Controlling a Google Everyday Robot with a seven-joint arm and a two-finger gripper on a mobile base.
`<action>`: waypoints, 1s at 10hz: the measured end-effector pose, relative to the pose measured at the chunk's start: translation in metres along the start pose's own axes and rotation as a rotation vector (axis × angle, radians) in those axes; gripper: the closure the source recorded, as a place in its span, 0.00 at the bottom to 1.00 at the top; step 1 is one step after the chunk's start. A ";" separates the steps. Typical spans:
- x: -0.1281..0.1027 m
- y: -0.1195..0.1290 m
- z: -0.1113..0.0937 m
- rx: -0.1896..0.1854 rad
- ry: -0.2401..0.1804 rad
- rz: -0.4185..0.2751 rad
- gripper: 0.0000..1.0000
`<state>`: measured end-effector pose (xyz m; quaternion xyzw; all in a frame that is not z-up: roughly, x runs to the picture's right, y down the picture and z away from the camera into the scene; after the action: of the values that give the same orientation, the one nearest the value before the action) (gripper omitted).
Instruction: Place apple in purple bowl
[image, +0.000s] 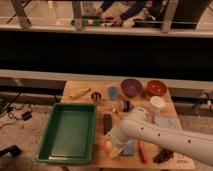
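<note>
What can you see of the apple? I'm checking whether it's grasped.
The apple is a small, round, yellow-orange fruit with a reddish blush, near the table's front edge, right of the green tray. The tool, at the white arm's end, is shut on it and hides its right side. Whether it touches the table cannot be told.

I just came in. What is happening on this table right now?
A white robot arm reaches in from the right over the wooden table. Its gripper is low near the front edge, beside the green tray, and its fingers appear shut on the apple. The purple bowl stands at the back, next to a red bowl. The apple is not in it yet.
</note>
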<state>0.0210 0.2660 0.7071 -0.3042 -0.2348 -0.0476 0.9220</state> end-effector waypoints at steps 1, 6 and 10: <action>-0.004 -0.001 -0.005 0.002 -0.022 -0.004 0.92; -0.033 -0.009 -0.052 0.082 -0.092 -0.067 0.92; -0.038 -0.023 -0.056 0.095 -0.112 -0.071 0.92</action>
<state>0.0050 0.2128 0.6625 -0.2538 -0.2986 -0.0523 0.9185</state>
